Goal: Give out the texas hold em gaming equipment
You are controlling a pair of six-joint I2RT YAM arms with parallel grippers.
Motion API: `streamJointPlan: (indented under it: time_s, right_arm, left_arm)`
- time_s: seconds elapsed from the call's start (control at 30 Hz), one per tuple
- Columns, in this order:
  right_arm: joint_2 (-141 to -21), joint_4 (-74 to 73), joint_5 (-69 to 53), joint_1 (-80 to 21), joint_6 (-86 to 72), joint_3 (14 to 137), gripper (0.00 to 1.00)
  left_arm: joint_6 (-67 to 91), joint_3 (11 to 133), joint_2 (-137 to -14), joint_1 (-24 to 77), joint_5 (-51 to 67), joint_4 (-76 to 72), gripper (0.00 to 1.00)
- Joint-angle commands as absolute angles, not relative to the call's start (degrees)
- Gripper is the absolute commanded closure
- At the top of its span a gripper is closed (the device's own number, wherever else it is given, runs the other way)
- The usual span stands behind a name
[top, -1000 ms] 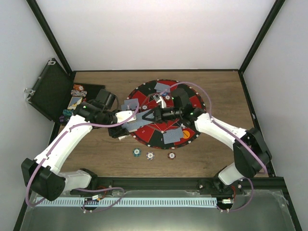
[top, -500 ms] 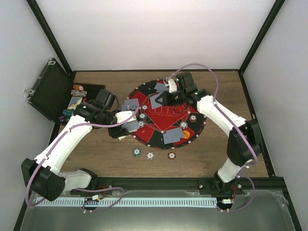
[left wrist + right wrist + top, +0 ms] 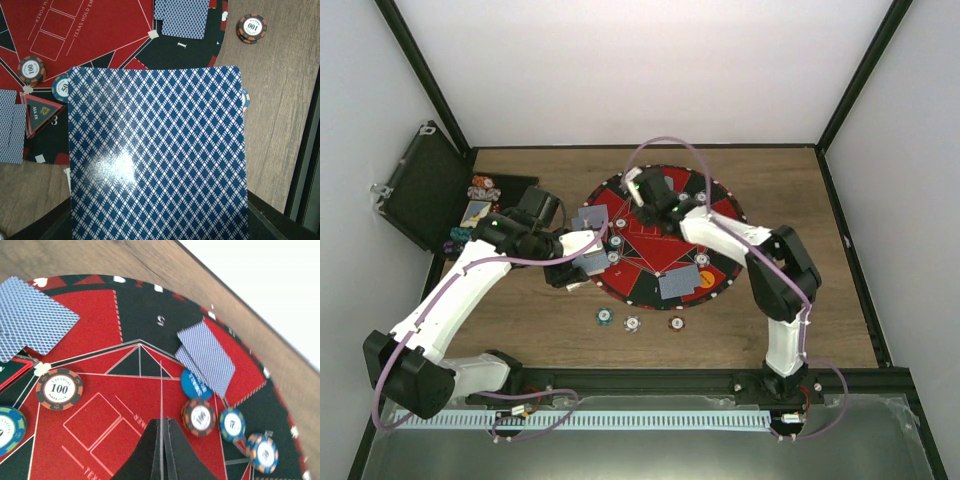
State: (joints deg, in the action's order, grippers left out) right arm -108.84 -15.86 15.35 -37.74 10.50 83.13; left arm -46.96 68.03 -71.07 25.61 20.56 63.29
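Note:
My left gripper (image 3: 578, 258) hovers at the mat's left edge, holding a stack of playing cards (image 3: 157, 155) whose blue diamond back fills the left wrist view and hides the fingers. Over the far part of the round red-and-black mat (image 3: 665, 250), my right gripper (image 3: 161, 421) is shut on one card (image 3: 161, 385), seen edge-on as a thin line. Face-down cards (image 3: 206, 356) (image 3: 30, 320) lie on the mat, with poker chips (image 3: 60, 389) (image 3: 200, 416) (image 3: 232, 424) beside them.
Three chips (image 3: 605, 317) (image 3: 633, 323) (image 3: 676, 322) lie on the wood in front of the mat. An open black case (image 3: 420, 185) with more chips (image 3: 483, 187) stands at the far left. A triangular marker (image 3: 44, 111) sits on the mat.
The right arm swung from beside the left gripper to the far side of the mat, then leftward, carrying a card. The left arm has stayed put.

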Motion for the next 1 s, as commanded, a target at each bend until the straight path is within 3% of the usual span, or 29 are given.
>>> streamJointPlan:
  time_s: [0.0, 0.2, 0.3, 0.43, 0.53, 0.73, 0.83, 0.97]
  right_arm:
    - [-113.57, 3.06, 28.03, -42.09, 33.87, 77.6, 0.99]
    - [-116.9, 10.38, 26.55, -42.58, 39.67, 72.17, 0.96]
    - [-117.51, 9.71, 26.04, -43.0, 39.79, 72.02, 0.9]
    - [-116.66, 5.45, 22.75, -43.39, 37.12, 71.98, 0.73]
    - [-115.84, -2.06, 18.04, -43.51, 33.19, 73.52, 0.45]
    - [-111.97, -7.06, 15.25, -43.51, 27.34, 73.26, 0.2]
    - [-109.24, -5.02, 17.59, -43.43, 25.08, 71.21, 0.01]
    - [-105.67, -2.21, 21.28, -42.8, 21.73, 69.55, 0.0]
  left_arm:
    - [-47.06, 69.26, -69.6, 25.66, 20.52, 64.21, 0.89]
    - [-47.29, 69.21, -68.79, 25.66, 20.02, 64.58, 0.89]
    - [-47.69, 69.41, -68.8, 25.64, 19.75, 64.69, 0.89]
    - [-47.81, 69.66, -68.81, 25.66, 19.92, 64.58, 0.89]
    - [-47.66, 69.85, -68.8, 25.64, 20.31, 64.6, 0.89]
    - [-47.63, 70.43, -69.19, 25.66, 20.65, 64.68, 0.89]
    - [-47.49, 70.74, -69.43, 25.63, 21.08, 64.94, 0.89]
    - [-47.54, 70.6, -69.2, 25.66, 21.2, 65.07, 0.89]
